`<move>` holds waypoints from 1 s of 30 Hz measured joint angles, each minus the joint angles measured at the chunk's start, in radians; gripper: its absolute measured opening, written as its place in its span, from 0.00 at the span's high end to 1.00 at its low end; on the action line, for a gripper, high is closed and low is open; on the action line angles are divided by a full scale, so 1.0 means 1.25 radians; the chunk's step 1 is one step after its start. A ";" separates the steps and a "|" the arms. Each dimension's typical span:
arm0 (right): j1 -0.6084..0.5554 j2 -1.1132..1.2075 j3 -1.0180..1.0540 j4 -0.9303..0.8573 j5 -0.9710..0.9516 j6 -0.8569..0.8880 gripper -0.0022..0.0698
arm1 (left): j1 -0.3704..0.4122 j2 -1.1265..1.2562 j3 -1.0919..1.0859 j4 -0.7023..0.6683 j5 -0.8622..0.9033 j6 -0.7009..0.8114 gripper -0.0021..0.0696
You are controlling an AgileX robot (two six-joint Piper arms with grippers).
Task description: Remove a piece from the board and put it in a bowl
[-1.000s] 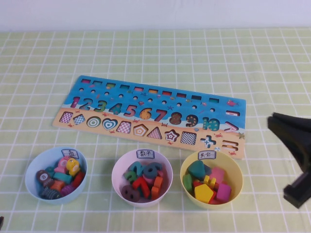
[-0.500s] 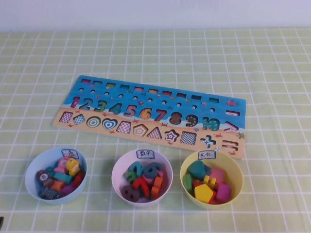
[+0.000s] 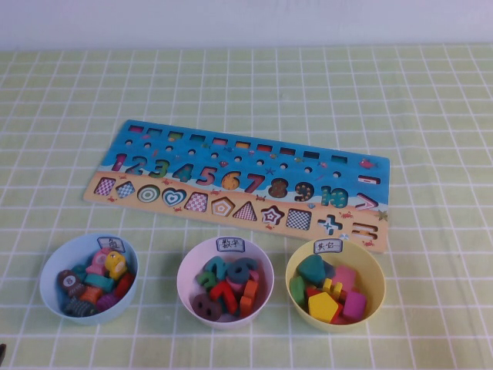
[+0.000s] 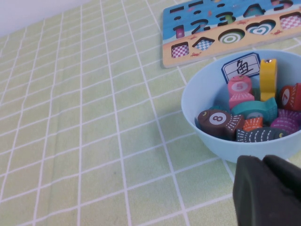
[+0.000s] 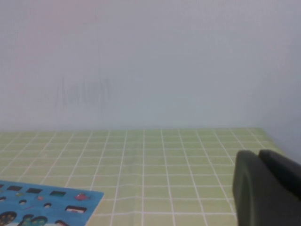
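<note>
The left gripper (image 4: 263, 160) sits low over the tabletop (image 3: 431, 92), just beside the near side of the light blue bowl (image 3: 55, 266). Only its fingertips show in the high view, at the bottom-left corner. Its fingers (image 4: 249, 188) are clenched against each other with only a seam between them, and they grasp nothing.

The light blue bowl is the leftmost of three bowls standing in a row in front of the board (image 3: 231, 146), apart from it. It has a small white label on its far rim and holds a heap of fish-shaped pieces, each with a numbered round spot. The piece (image 3: 123, 284), small and red with a pale round mark, lies in this bowl against its right wall, beside a yellow one.

The board lies flat and slightly slanted on the green checked tabletop. The slots and number cutouts in its blue upper part, and the shape cutouts along its tan strip, show as hollows.

The white bowl (image 3: 189, 266) in the middle holds coloured number pieces. To its right, the yellow bowl (image 3: 373, 270) holds shape pieces.

The right gripper (image 5: 257, 153) is out of the high view. Its own camera looks over the board's right end toward the pale wall. Its fingers (image 5: 247, 188) are clenched shut and empty.
</note>
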 joint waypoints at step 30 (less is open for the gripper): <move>-0.010 -0.002 0.037 -0.779 0.281 0.910 0.99 | 0.000 0.000 0.000 0.000 0.000 0.000 0.98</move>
